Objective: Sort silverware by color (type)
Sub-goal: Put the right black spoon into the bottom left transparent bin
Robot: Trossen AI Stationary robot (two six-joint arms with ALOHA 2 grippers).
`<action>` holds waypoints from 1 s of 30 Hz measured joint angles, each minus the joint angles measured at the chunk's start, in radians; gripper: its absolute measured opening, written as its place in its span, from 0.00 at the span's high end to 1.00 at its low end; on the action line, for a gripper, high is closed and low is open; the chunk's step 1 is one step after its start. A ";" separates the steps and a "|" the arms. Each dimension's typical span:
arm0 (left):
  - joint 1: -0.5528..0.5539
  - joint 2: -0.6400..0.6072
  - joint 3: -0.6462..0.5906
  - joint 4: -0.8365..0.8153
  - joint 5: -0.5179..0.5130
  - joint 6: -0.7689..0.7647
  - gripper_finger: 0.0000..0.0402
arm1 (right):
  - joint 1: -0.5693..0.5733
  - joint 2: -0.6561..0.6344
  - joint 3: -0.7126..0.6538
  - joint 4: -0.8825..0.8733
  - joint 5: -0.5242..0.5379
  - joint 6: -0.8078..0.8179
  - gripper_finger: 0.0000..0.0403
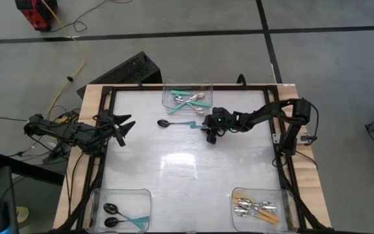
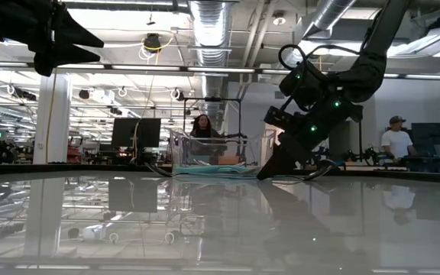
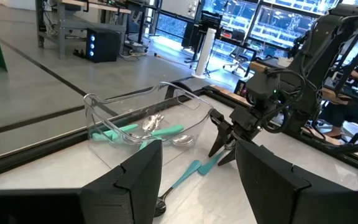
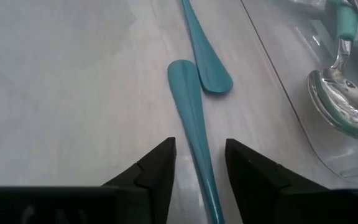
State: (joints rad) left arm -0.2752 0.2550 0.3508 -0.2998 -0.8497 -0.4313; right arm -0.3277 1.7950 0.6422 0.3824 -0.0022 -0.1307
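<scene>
While most of the silverware already sits sorted in the three clear bins, two teal-handled spoons lie loose on the table [image 1: 174, 162], just below the top-centre bin [image 1: 187, 95] in the overhead picture. The black-bowled spoon [image 1: 174, 123] stretches left to right, bowl at left; the second teal handle [image 4: 194, 118] lies almost in line with it, tips overlapping. The right gripper [image 1: 211, 134] is down at their right end, its fingers parted and straddling that second handle without yet pinching it. The handle runs lengthwise between the fingers, so I'd say closing would catch it across its width. The bin wall stands close alongside. The left gripper [image 1: 123, 125], parted and empty, waits at middle left, farther off.
</scene>
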 joint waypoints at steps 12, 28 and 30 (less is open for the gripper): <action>0.000 0.000 0.000 0.002 0.000 0.012 0.53 | 0.001 0.001 -0.001 0.000 0.000 0.000 0.78; 0.000 0.000 0.000 0.002 0.000 0.013 0.53 | 0.001 0.002 -0.002 -0.001 0.003 0.000 0.86; 0.000 0.000 0.000 0.002 0.000 0.013 0.53 | 0.001 0.002 -0.002 -0.001 0.003 0.000 0.86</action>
State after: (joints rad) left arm -0.2752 0.2550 0.3509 -0.2974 -0.8494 -0.4187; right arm -0.3271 1.7966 0.6403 0.3817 0.0010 -0.1310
